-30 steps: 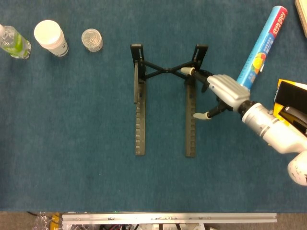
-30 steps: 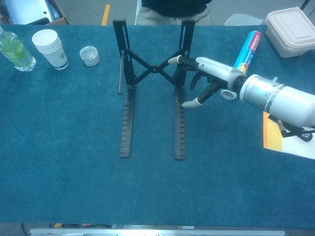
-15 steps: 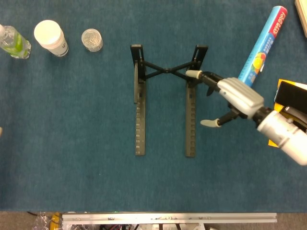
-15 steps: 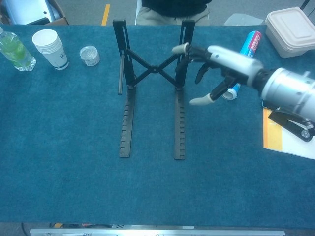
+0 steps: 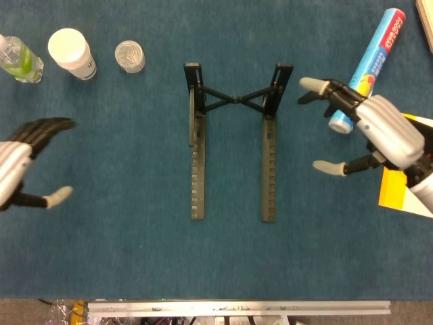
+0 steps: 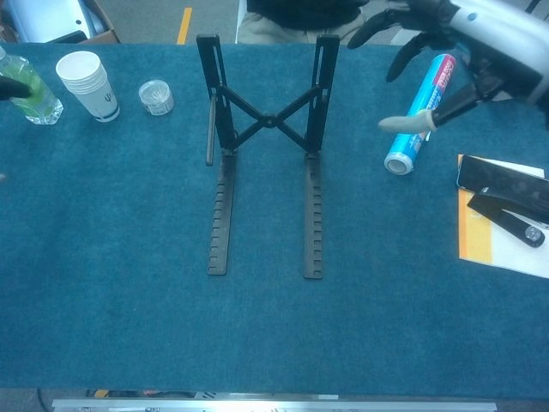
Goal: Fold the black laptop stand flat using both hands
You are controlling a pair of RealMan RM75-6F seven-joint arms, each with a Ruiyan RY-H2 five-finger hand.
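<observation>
The black laptop stand [image 5: 233,139] [image 6: 266,154] stands unfolded in the middle of the blue table, its two notched rails pointing toward me and its crossed struts and uprights raised at the far end. My right hand [image 5: 379,132] [image 6: 455,43] hovers to the right of the stand, lifted above the table, fingers spread and holding nothing. My left hand [image 5: 20,166] shows at the left edge of the head view, well left of the stand, fingers apart and empty. Neither hand touches the stand.
A green bottle [image 5: 19,59], a stack of white cups [image 5: 71,53] and a small clear cup [image 5: 129,55] stand at the far left. A blue roll [image 6: 419,112] lies right of the stand. A phone [image 6: 506,184] on yellow paper and a white box [image 6: 508,53] sit at the right.
My right hand has let go of the stand's right upright and drawn back to the right and upward. My left hand has come into the head view at the left edge.
</observation>
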